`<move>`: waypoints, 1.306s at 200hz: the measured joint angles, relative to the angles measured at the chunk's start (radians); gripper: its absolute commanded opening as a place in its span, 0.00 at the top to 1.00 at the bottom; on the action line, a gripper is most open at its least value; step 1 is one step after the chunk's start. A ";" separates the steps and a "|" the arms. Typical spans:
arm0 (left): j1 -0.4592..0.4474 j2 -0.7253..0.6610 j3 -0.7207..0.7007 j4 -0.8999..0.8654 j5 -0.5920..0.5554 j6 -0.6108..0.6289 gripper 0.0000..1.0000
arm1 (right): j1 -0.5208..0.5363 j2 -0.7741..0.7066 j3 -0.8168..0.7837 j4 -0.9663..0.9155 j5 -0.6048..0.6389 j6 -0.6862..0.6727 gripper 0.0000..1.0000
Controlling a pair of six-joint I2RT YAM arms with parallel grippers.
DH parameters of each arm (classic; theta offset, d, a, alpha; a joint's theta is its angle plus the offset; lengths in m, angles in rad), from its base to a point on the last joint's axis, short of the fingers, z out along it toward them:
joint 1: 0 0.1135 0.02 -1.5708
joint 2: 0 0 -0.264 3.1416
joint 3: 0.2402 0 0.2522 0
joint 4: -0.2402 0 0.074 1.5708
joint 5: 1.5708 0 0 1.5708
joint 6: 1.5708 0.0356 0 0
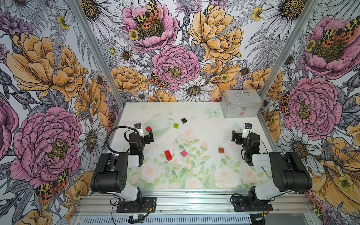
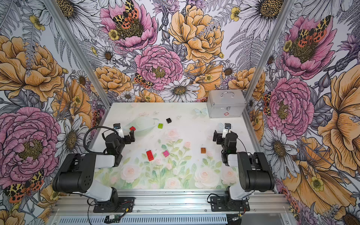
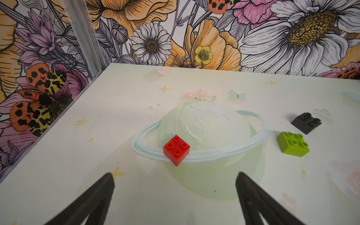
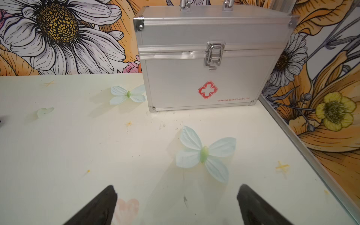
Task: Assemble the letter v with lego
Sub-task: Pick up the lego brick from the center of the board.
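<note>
Wrist views: left gripper [image 3: 175,175], right gripper [image 4: 177,187], only dark front ends of fingers [image 3: 105,187] in frame, rest cut by picture edge. Silver case [image 4: 204,78]: handle [image 4: 185,4] cut by edge, only two mounts visible; small print [image 4: 233,99] beside red cross [image 4: 207,90] blurred, partly unreadable. Both top views: studs of black brick [image 1: 183,120] and lime-green brick [image 1: 176,125] too small to count.

Lower left in a top view, the left arm [image 1: 111,175]: boxy black housings, white links; a black cable [image 1: 120,127] loops above; the right arm [image 1: 290,175], lower right, matches; the left gripper [image 3: 174,174] has tapered black fingers [image 3: 93,198].
</note>
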 measured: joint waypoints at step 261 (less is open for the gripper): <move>-0.133 -0.287 0.414 -0.816 -0.430 -0.376 0.01 | 0.011 -0.311 0.258 -0.545 0.086 0.229 0.01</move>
